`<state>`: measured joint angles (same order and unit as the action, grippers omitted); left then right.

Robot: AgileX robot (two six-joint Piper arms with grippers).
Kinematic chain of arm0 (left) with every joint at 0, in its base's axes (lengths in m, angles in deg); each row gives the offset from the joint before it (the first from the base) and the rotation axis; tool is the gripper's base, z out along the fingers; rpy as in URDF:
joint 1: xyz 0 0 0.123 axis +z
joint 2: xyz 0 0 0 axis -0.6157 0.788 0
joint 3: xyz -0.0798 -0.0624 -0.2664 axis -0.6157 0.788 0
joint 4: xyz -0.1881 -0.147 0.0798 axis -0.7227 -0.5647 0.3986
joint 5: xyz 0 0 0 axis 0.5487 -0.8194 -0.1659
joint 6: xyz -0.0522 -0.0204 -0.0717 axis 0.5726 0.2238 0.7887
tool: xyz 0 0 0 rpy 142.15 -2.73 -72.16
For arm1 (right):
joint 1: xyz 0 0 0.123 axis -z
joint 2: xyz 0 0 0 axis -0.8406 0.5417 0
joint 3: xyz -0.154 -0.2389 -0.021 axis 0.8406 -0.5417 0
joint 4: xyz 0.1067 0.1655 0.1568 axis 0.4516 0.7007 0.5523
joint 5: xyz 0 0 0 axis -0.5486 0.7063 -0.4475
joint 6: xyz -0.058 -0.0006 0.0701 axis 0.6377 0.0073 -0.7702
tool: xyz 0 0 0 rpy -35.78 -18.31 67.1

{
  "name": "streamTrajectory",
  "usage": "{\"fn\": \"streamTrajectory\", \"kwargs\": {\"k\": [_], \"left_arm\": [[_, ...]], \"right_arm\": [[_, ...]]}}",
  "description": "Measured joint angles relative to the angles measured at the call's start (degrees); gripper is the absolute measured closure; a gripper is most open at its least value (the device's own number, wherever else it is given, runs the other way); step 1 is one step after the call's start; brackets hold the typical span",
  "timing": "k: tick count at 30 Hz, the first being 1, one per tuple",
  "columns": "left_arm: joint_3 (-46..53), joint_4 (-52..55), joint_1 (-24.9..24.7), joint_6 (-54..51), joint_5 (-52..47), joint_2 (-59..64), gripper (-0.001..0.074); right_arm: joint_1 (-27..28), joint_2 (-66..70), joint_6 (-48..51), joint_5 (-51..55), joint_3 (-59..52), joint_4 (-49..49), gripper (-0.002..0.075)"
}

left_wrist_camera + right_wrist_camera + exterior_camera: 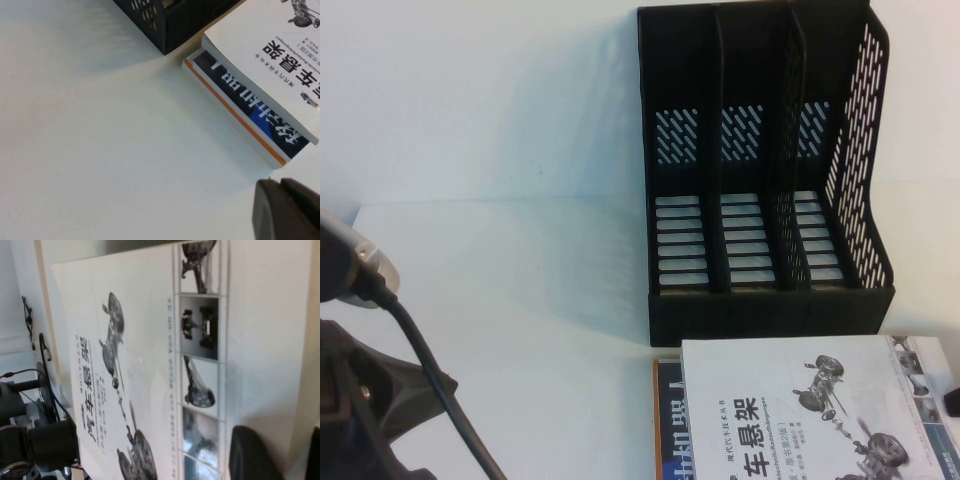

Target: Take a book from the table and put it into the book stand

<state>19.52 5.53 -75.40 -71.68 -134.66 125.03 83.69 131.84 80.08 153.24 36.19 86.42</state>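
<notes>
**White suspension book lies on the table in front of the stand**

The black plastic three-compartment book stand [760,200] stands at the far right of the plain white table [520,300]; all three slots show only their slotted base and back. Just near of it lies the large white-covered book [800,420] with grey car-suspension pictures, flat on a dark navy book with an orange edge [250,117], which sticks out on its left. The white cover's big black characters read 汽车悬架. The left gripper [287,210] hovers over bare table left of the books; its fingers are closed. The right gripper [272,452] sits at the white book's right edge, its fingers' spacing unclear.
</notes>
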Motion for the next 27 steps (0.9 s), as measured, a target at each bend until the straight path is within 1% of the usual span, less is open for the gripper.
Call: {"fn": "streamTrajectory", "kwargs": {"k": [11,16,20,27], "left_arm": [[0.00,0.00,0.00,0.00,1.35,0.00,0.0738],[0.00,0.00,0.00,0.00,1.24,0.00,0.0738],[0.00,0.00,0.00,0.00,1.24,0.00,0.0738],[0.00,0.00,0.00,0.00,2.05,0.00,0.0738]], "right_arm": [[-0.12,-1.42,0.08,-0.14,1.70,0.92,0.0542],[-0.49,-5.22,-2.19,-2.50,5.37,0.38,0.0563],[-0.49,-8.80,-4.80,-2.37,7.44,-2.50,0.0572],[-0.49,-17.14,-6.15,-2.36,8.26,-3.91,0.0583]]}}
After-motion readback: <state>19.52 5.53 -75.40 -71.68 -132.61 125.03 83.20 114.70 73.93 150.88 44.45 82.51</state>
